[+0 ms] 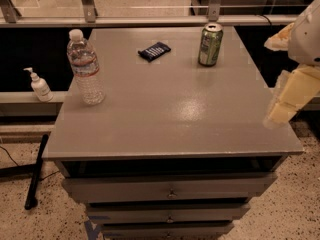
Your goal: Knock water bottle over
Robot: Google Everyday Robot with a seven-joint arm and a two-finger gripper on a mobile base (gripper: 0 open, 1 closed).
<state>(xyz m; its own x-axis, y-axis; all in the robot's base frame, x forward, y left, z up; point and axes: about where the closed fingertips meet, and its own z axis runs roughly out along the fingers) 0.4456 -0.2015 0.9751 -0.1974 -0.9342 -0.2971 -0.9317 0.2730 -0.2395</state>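
Observation:
The water bottle point(85, 67) is clear ribbed plastic with a white cap and a red, white and blue label band. It stands upright near the left edge of the grey tabletop point(170, 114). My gripper point(292, 96) is at the far right of the view, beyond the table's right edge, pale yellow and blurred. It is far from the bottle, across the whole width of the table.
A green soda can point(210, 44) stands upright at the back right. A small dark blue snack packet point(154, 51) lies at the back middle. A white pump bottle point(39, 85) stands on a ledge left of the table. Drawers point(170, 191) sit below the tabletop.

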